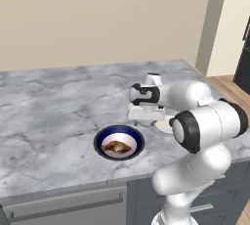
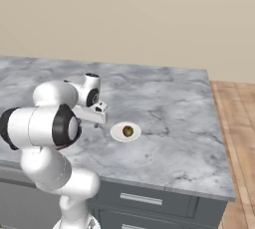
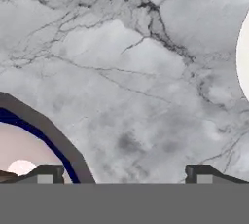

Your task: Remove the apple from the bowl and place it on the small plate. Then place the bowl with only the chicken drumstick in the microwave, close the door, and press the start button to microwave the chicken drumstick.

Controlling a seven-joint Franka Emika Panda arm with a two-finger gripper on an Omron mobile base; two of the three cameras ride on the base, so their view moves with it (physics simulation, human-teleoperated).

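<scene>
The bowl (image 1: 119,142), dark blue outside and white inside, sits near the counter's front edge with the chicken drumstick (image 1: 117,146) lying in it. To its right, the small plate (image 2: 119,134) carries the apple (image 2: 128,131). My gripper (image 1: 145,121) hangs open over bare counter between bowl and plate, holding nothing. In the hand view the bowl's rim (image 3: 48,135) curves in at the lower left and the plate's edge (image 3: 244,57) shows at the right, with my gripper (image 3: 125,177) open over the marble. The microwave, its door and its start button are out of view.
A grey marble counter (image 1: 53,106) runs back to a beige wall. Its front edge lies just below the bowl, with grey drawers (image 2: 149,203) beneath. Wooden floor (image 2: 239,123) lies past the counter's right end, and a dark appliance (image 1: 243,57) stands at the far right.
</scene>
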